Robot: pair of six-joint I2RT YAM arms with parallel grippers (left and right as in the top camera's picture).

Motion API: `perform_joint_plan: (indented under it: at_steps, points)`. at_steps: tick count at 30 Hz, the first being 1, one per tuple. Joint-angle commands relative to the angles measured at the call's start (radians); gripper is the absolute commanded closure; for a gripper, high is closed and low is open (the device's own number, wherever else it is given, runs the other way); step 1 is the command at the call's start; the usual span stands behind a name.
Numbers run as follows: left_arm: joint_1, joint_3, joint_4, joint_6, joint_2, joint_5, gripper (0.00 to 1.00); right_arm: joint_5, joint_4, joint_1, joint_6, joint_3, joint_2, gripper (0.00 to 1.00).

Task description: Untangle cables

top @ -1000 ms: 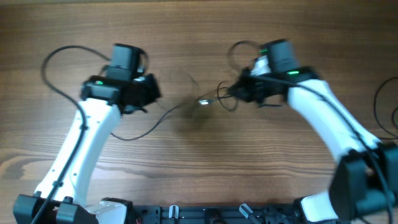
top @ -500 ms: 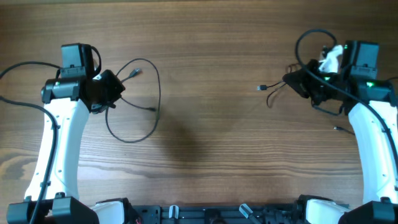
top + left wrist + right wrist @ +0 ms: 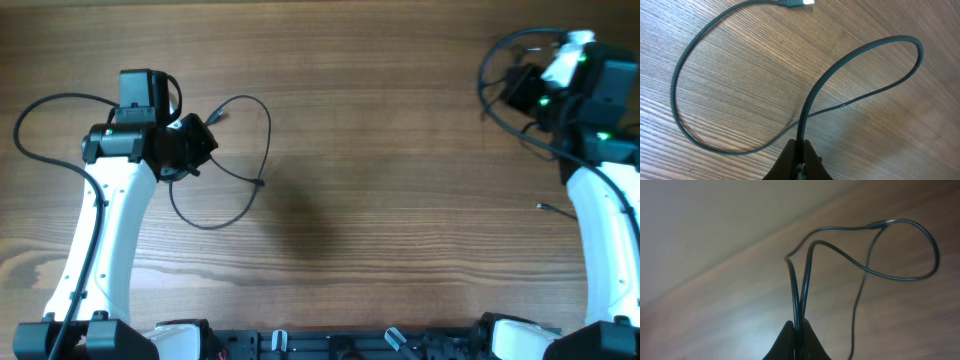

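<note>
Your left jaws are pressed together on one thin black cable, pinching a single strand just short of where it crosses itself. The rest lies in a loose loop on the wooden bench, just right of the left arm, with its plug free at the far end. Your right jaws, at the bench's far right corner, pinch two strands of a second cable side by side, with a loop beyond them. Both cords look light, limp and springy, likely to slide through a loose pinch. Taking hold near a plug and pulling gently seems better than gripping mid-loop.
</note>
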Motion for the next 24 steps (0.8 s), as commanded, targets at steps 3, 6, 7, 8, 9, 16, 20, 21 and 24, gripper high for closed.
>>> perform_joint_plan:
  at_steps: [3, 6, 7, 8, 9, 16, 20, 21, 24]
  points:
    - [-0.013, 0.002, 0.010, 0.004, -0.012, 0.011, 0.96, 0.100, 0.021, -0.081, -0.054, 0.190, 0.130, 0.96]
    - [-0.013, 0.002, 0.010, 0.004, -0.003, 0.011, 0.96, 0.118, 0.010, -0.115, -0.057, 0.304, 0.246, 0.96]
    - [-0.013, 0.002, 0.009, 0.004, -0.001, 0.011, 0.96, 0.142, 0.000, -0.124, -0.058, 0.346, 0.290, 0.96]
    - [-0.013, 0.002, 0.009, 0.004, 0.001, 0.011, 0.96, 0.172, -0.007, -0.132, -0.058, 0.389, 0.334, 0.96]
    - [-0.013, 0.002, 0.010, 0.004, 0.001, 0.011, 0.96, 0.198, -0.011, -0.139, -0.064, 0.421, 0.369, 0.96]
    - [-0.013, 0.002, 0.021, 0.004, 0.002, 0.011, 0.96, 0.320, 0.049, -0.204, -0.103, 0.603, 0.645, 0.96]
    - [-0.013, 0.002, 0.036, 0.004, 0.002, 0.011, 0.96, 0.364, 0.117, -0.234, -0.105, 0.609, 0.751, 0.96]
    - [-0.013, 0.002, 0.037, 0.004, 0.002, 0.011, 0.96, 0.386, 0.128, -0.240, -0.101, 0.608, 0.774, 0.96]
    - [-0.013, 0.002, 0.037, 0.004, 0.002, 0.011, 0.96, 0.387, 0.155, -0.256, -0.110, 0.608, 0.833, 0.92]
